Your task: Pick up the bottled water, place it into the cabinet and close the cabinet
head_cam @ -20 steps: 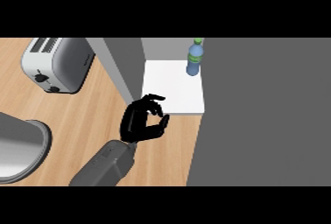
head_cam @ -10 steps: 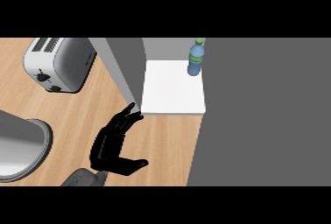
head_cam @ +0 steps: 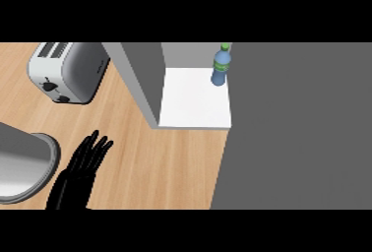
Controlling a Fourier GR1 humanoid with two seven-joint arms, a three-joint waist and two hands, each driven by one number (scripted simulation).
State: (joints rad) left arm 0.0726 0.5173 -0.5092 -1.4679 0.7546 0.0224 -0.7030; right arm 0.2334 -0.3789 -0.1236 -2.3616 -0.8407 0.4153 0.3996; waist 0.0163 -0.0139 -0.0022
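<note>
Lower left of frame: left hand (head_cam: 80, 170) lies flat over the wooden counter (head_cam: 167, 162), fingers straight and together, holding nothing; a toaster (head_cam: 67, 71) sits upper left. Upper centre: bottled water (head_cam: 222, 66) stands upright at the back of the cabinet (head_cam: 195, 106) shelf, beside the grey door (head_cam: 298, 123). Likely light, rigid and smooth-walled; best taken round the mid-body.

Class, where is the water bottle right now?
In the head view, the water bottle stands upright at the back right of the white cabinet floor, right of the toaster.
</note>
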